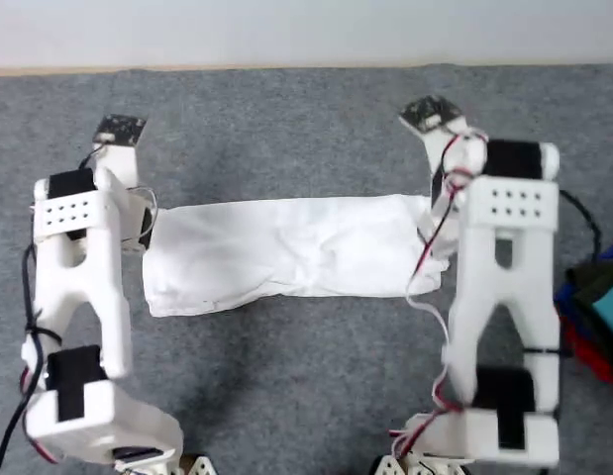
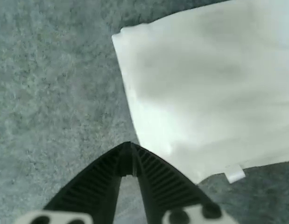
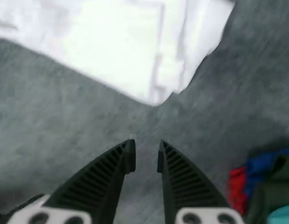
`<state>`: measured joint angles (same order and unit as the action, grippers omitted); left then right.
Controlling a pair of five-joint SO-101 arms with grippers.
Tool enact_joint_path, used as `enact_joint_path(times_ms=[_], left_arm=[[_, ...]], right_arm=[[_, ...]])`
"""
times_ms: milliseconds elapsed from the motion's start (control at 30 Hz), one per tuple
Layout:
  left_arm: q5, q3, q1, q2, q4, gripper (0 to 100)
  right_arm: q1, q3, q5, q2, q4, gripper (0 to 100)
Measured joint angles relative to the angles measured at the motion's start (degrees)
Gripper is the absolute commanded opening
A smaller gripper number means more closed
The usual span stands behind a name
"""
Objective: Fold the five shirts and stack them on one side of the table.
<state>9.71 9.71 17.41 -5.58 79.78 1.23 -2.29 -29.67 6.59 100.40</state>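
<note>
The white shirt (image 1: 291, 255) lies between left gripper (image 2: 131, 148) and right gripper (image 3: 145, 156).

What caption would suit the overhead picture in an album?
A left arm and a right arm flank a folded white shirt on the grey table, coloured clothes piled at its edge.

The folded shirt (image 1: 291, 255) is plain white. The desk (image 1: 286, 386) is fuzzy, speckled grey. The left arm (image 1: 78, 257) and right arm (image 1: 504, 267) are white with black blocks. The left gripper (image 2: 130, 151) and right gripper (image 3: 145, 156) are black with ridges. The pile of clothes (image 1: 595, 307) at the right edge is red, blue, dark green and teal.
</note>
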Motion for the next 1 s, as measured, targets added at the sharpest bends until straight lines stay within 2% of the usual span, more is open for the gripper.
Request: enact_joint_path(times_ms=[133, 300, 600, 800, 1000], left_arm=[[0.7, -0.1, 2.4, -2.9, -0.1, 9], [1.7, -0.1, 2.5, -7.2, -2.6, 13], [4.0, -0.1, 3.2, -9.7, -3.7, 19], [4.0, -0.1, 5.8, -9.7, -7.0, 21], [3.9, -1.3, 4.8, -14.3, -8.5, 21]], right_arm=[[0.7, 6.8, 0.5, 6.7, 0.0, 9.3], [2.1, 12.7, 0.8, 12.5, 0.0, 9.3], [2.2, 14.9, 4.0, 16.3, 0.0, 9.3], [2.2, 14.9, 4.1, 16.4, 0.0, 9.3], [2.2, 14.9, 4.1, 16.4, 0.0, 9.3]])
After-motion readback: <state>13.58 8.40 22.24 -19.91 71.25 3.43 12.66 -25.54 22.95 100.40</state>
